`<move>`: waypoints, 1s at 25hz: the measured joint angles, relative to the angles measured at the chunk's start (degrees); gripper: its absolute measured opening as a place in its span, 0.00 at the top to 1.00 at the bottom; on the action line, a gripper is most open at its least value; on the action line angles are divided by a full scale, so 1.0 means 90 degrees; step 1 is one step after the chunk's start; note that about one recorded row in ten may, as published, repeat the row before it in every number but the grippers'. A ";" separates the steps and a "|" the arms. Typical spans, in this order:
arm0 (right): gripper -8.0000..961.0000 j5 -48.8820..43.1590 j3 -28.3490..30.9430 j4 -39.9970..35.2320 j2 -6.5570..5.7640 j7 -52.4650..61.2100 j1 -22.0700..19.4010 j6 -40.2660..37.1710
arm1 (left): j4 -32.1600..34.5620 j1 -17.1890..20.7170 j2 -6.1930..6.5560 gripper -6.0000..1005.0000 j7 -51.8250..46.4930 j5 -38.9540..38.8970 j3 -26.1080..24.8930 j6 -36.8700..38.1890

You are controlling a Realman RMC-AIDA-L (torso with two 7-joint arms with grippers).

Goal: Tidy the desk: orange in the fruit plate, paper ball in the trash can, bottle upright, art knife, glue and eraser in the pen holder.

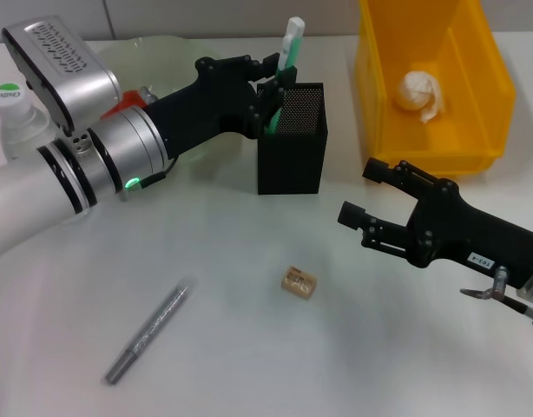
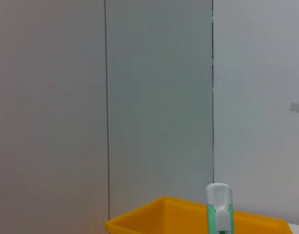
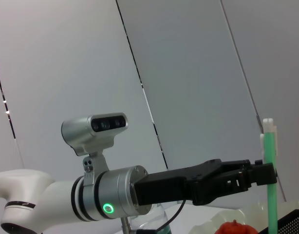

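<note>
- Knife (image 1: 290,52) is clamped upright in left gripper (image 1: 268,91), lower end inside holder (image 1: 292,139).
- Right gripper (image 1: 369,193) is held w/ jaws apart, right of holder, near eraser (image 1: 299,281).

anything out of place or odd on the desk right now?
Two items lie loose on the table: the grey glue stick lying flat and the eraser, both outside the black pen holder. The left hand holds the green art knife upright at the holder's rim.
</note>
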 joint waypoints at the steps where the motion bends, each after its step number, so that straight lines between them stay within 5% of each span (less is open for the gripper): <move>1: 0.12 0.0000 -0.0004 0.0000 0.0000 -0.0002 0.0000 0.0000 | -0.0006 -0.0014 0.0000 0.79 0.0000 0.0001 0.0004 -0.0068; 18: 0.12 0.0000 0.0001 -0.0006 -0.0002 -0.0011 0.0020 0.0000 | 0.0006 0.0051 0.0001 0.75 -0.0005 -0.0004 0.0208 -0.0171; 25: 0.12 0.0000 0.0004 -0.0022 -0.0010 -0.0014 0.0019 0.0000 | 0.0667 0.0372 0.0085 0.73 -0.0714 0.0152 0.0240 0.0228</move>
